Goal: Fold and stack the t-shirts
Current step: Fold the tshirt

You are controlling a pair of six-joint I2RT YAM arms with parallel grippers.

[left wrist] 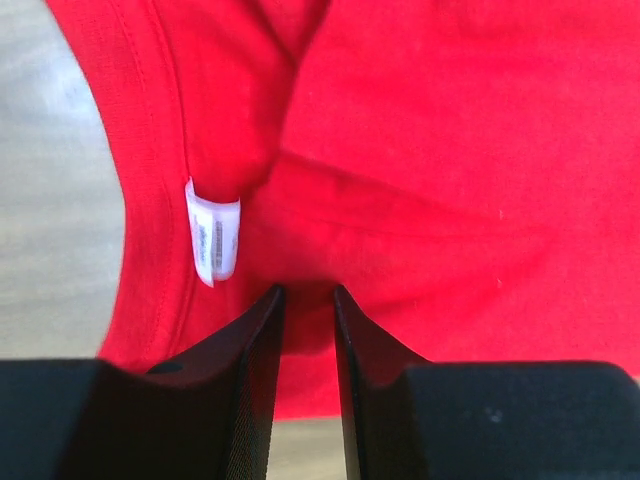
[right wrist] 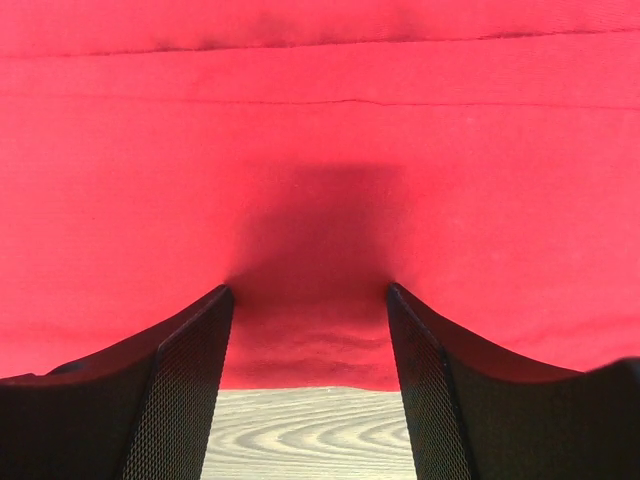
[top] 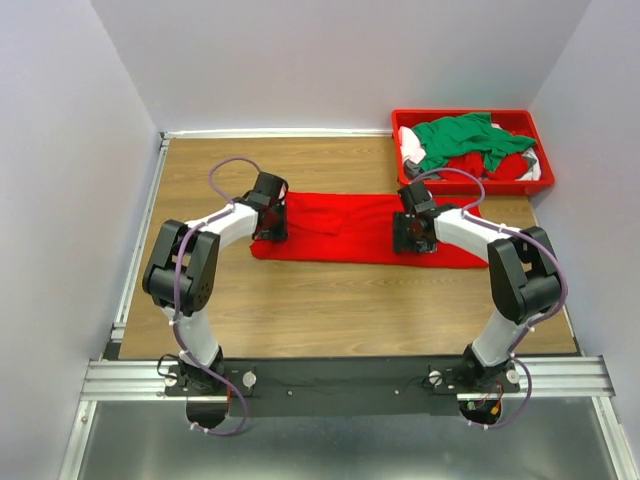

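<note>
**On the table: both grippers down on a spread red t-shirt**

At the near edge of the wooden table, we see the two arm bases bolted to a metal rail, with both arms reaching forward and bent at the elbow.

Just beyond them, a red t-shirt lies spread as a long band across the middle of the table, and each gripper is down on one end of it.

The left gripper sits at the shirt's left end. From its wrist camera, we see its fingers drawn close together with no cloth caught between them, and creases run up from that spot. A small white label hangs just beside the left fingertip, inside the curved neckline. Bare wood shows to the left of the collar.

The right gripper sits toward the shirt's right end. In its wrist view the jaws stand wide apart, with the tips pressed onto flat cloth near the shirt's near edge. Nothing is gripped between them, and a dark shadow lies on the fabric between the fingers.

Farther back, at the far right corner, a red plastic bin holds the other shirts in a loose heap. A green t-shirt lies on top, with red cloth beneath it and white cloth at the left side.
</note>
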